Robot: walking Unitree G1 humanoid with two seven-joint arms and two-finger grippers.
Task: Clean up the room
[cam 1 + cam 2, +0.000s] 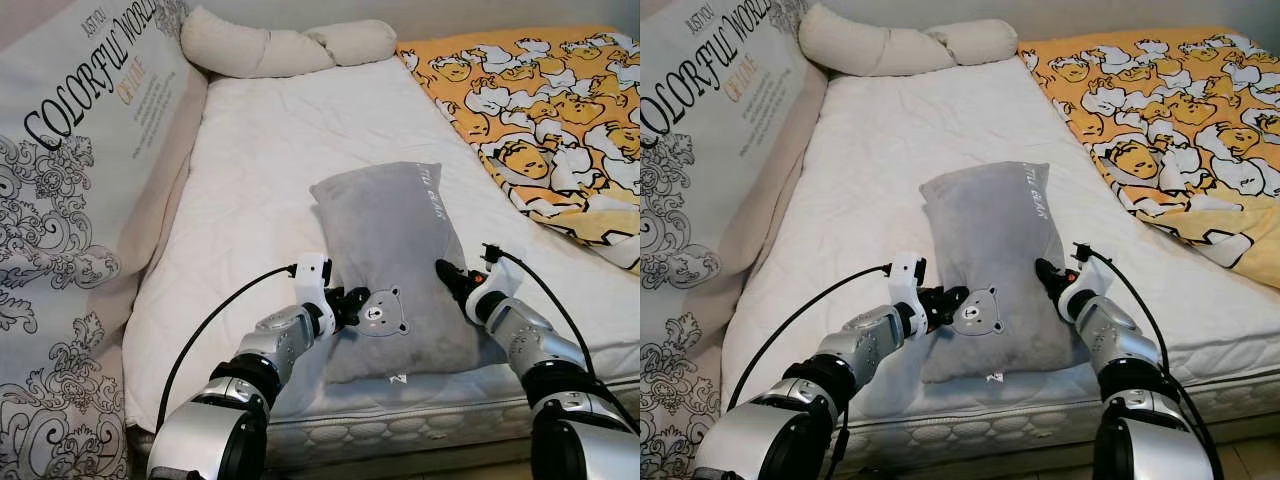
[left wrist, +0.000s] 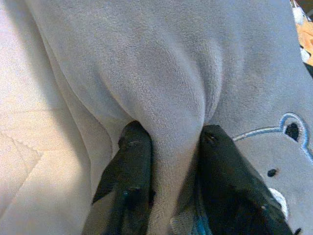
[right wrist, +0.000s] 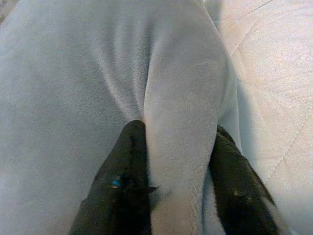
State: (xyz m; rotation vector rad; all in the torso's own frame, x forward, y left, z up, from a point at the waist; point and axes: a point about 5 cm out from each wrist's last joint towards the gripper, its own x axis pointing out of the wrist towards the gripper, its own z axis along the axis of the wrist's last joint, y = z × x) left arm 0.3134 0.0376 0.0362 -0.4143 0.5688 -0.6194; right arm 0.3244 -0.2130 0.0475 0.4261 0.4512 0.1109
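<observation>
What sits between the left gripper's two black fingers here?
A pinched fold of the grey pillow, seen in the left wrist view; the left gripper is closed on it.

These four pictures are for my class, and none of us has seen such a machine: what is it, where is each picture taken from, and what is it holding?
It is a walking humanoid robot with two silver arms. Each arm ends in a tool with two long black fingers. The two wide pictures come from the two eyes of a camera on its head, looking down at a bed. The two close-ups come from cameras on its wrists, looking along the fingers.

On the white mattress lies a grey pillow with a small bear on it. A long cream cushion lies at the far end, and a yellow patterned blanket on the robot's right.

The left tool and right tool each pinch a fold of the pillow's edge.
</observation>
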